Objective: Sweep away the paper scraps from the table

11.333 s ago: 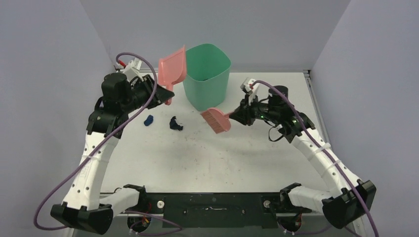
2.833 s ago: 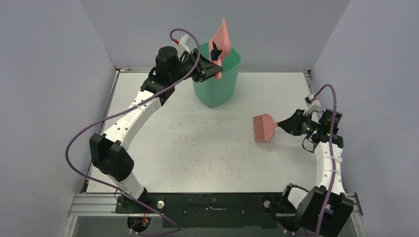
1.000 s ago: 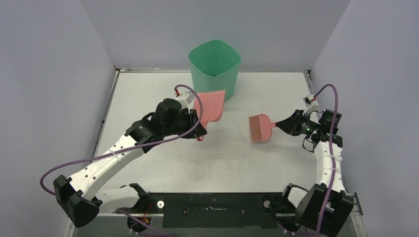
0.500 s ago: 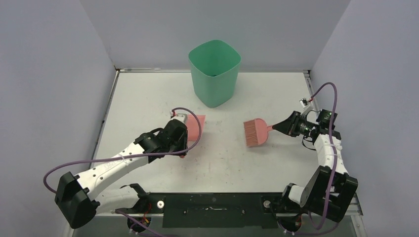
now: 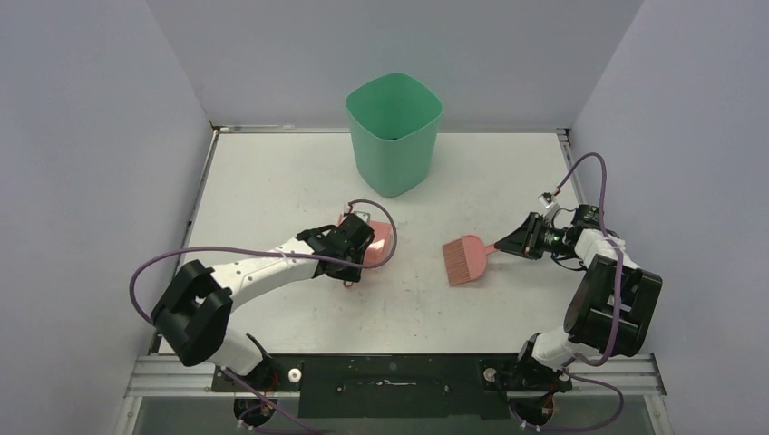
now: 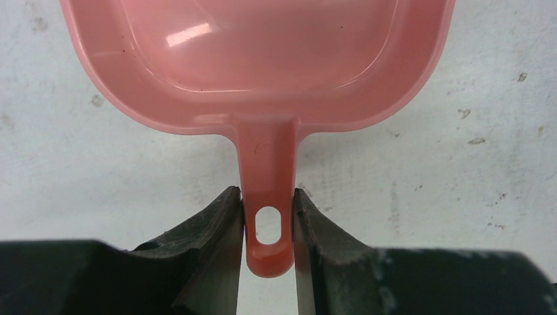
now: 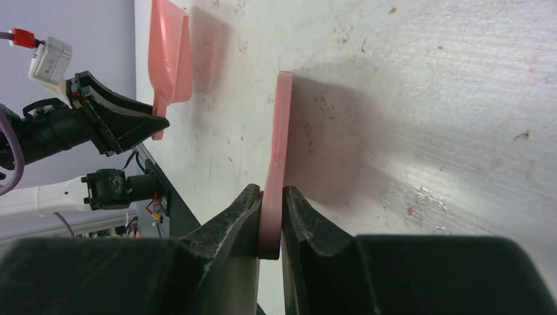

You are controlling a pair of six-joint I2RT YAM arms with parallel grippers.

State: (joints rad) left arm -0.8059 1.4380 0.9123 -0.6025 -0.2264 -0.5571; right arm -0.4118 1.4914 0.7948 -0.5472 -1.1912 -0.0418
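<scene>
No paper scraps show on the white table in any view. My left gripper is shut on the handle of the pink dustpan, held low over the table's middle. In the left wrist view the dustpan is empty and its handle sits between my fingers. My right gripper is shut on the handle of the pink hand brush, its bristles toward the dustpan. In the right wrist view the brush is edge-on between the jaws, close to the table.
A green bin stands at the back middle of the table. Pale grey walls close in the left, back and right sides. A metal rail runs along the front edge. The dustpan also shows in the right wrist view.
My left arm has brought the dustpan down from the bin's rim to the table's middle, its scraps gone from the pan. My right gripper has lowered the brush and shifted it slightly left.
</scene>
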